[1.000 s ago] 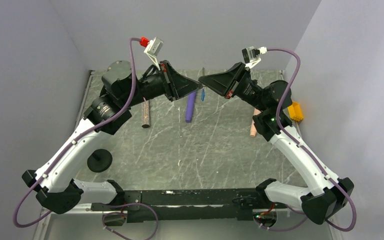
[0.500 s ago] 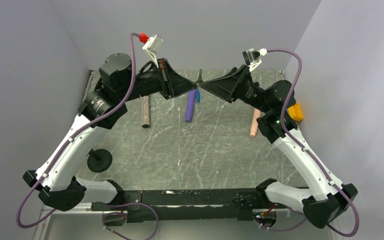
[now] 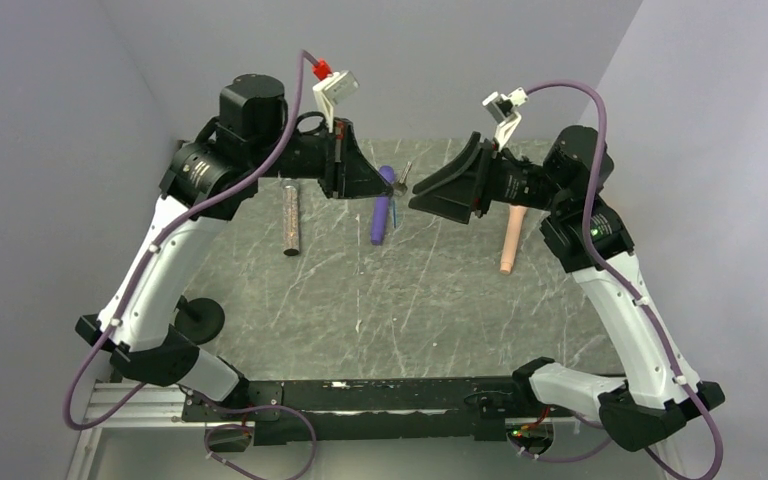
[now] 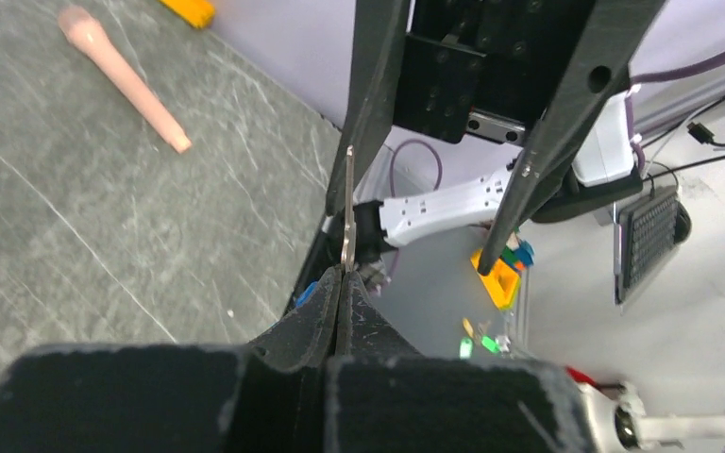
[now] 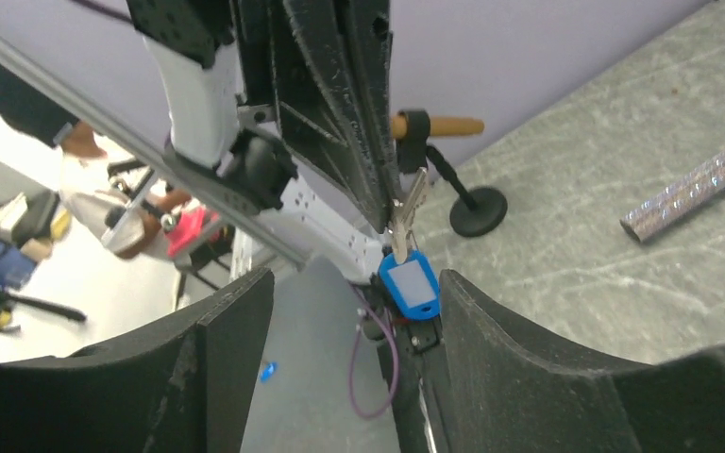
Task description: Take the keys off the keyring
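Overhead; opposed wrist close-ups of keys (image 5: 408, 209)

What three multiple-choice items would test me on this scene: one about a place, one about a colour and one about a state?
1. Where is the blue tag?
A. hanging in the air under the key
B. inside a box
C. on a shelf

2. What colour is the long smooth stick near the middle?
A. green
B. purple
C. white

3. How is the right gripper?
A. shut on a cloth
B. open
C. out of view

Answers:
1. A: the tag dangles below the key, which the left gripper pinches above the table.
2. B: the top view shows it plainly purple.
3. B: the right wrist view shows its fingers wide apart, with nothing gripped between them.
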`<state>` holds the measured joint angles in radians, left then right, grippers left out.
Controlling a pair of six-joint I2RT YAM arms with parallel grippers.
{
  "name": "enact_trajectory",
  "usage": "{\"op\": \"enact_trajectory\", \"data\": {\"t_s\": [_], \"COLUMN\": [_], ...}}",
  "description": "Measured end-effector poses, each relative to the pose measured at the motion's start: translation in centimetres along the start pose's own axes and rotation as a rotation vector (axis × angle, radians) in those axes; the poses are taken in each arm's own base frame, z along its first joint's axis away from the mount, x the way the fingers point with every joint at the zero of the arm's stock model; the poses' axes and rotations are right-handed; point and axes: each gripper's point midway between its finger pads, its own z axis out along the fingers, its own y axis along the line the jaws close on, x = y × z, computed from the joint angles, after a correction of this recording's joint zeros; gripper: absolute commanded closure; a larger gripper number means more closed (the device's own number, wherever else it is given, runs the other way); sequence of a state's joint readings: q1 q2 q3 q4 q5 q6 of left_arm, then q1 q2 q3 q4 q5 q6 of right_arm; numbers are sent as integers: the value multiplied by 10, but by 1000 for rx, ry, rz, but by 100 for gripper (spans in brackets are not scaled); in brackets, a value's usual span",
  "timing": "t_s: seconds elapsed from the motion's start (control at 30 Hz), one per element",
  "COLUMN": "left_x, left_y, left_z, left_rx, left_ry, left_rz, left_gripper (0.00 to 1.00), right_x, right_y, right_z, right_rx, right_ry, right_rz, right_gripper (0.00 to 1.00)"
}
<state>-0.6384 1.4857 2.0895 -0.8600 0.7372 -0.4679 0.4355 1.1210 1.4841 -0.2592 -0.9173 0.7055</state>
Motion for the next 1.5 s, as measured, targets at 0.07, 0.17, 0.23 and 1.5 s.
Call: {"op": "enact_trajectory", "data": {"t_s": [0.07, 0.17, 0.23, 1.5], "left_x": [9, 21, 25, 47], "left_y": [4, 7, 6, 8], "left_z": [3, 6, 6, 24], "left_rx": [4, 18, 28, 85], "left_ry": [43, 94, 113, 215], "left_rz": [-23, -64, -78, -173], "left_gripper": [100, 100, 100, 100], "right_x": [8, 21, 30, 45], "right_y": [-2, -11, -17, -17], "right_z": [-1, -2, -2, 4], "right_rx": [2, 21, 32, -12], "right_ry": [43, 103, 139, 214], "right_rz": [-7, 3, 18, 10], "right_gripper": [37, 44, 46, 70]}}
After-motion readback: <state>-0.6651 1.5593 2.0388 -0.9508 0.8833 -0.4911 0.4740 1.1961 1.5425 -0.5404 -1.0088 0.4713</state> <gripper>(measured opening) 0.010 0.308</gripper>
